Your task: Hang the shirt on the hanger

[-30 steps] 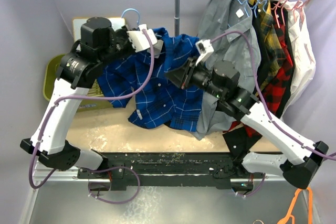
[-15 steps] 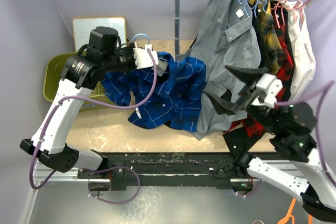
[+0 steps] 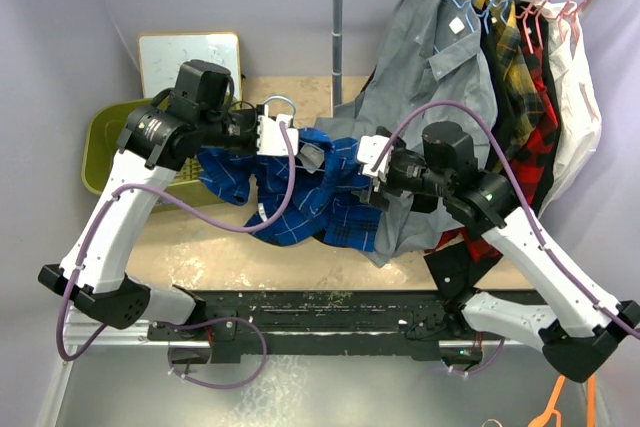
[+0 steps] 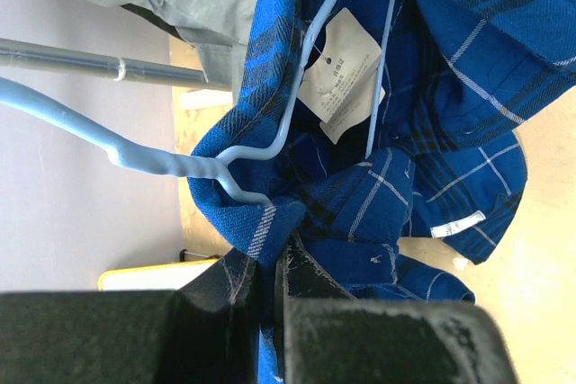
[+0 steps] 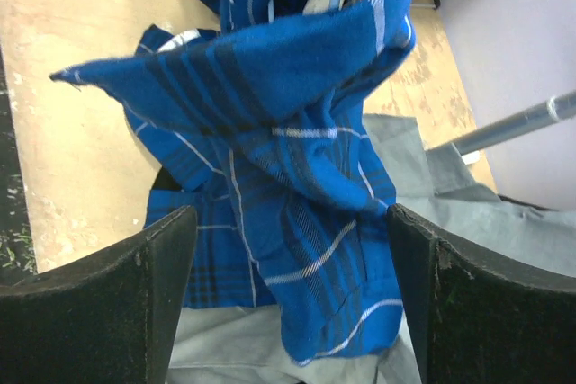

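Now left fingers [image 4: 306, 281] pinch shirt [image 3: 320, 192] collar beside hanger [image 4: 162, 164] neck, so we hold collar up over counter [image 3: 200, 247]. Right fingers [image 5: 108, 312] spread wide before hanging front, likely to tug it.

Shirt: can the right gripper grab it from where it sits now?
Probably yes. The right gripper is open, and a fold of the shirt hangs straight ahead, in line with the gap between its fingers; nothing blocks it.

Left hand [image 4: 270, 258] pinches shut on the royal-blue plaid shirt [image 4: 441, 159]; right hand [image 5: 290, 222] gapes wide, facing left.
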`<act>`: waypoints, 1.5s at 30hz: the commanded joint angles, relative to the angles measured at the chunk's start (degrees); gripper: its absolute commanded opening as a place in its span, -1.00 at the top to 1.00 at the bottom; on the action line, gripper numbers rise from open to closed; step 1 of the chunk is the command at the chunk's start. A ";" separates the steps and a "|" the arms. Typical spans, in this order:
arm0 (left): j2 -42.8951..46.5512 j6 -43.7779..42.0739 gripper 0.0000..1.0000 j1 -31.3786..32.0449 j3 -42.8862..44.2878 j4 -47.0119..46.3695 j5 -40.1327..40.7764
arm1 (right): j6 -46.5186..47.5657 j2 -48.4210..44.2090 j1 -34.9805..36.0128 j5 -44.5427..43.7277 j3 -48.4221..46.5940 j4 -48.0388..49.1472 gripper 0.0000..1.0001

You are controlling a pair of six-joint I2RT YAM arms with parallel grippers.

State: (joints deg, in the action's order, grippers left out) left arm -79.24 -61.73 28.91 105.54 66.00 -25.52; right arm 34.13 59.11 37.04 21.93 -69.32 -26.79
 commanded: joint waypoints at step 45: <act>-3.40 3.02 1.00 -0.16 7.80 -5.70 3.30 | -10.78 21.30 -1.49 13.83 -19.14 12.67 0.92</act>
State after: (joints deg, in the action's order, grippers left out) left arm -81.91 -60.40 28.49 110.98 64.25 -19.05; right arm 27.09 79.90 34.85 30.20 -84.51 -21.08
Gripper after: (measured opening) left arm 0.061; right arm 0.030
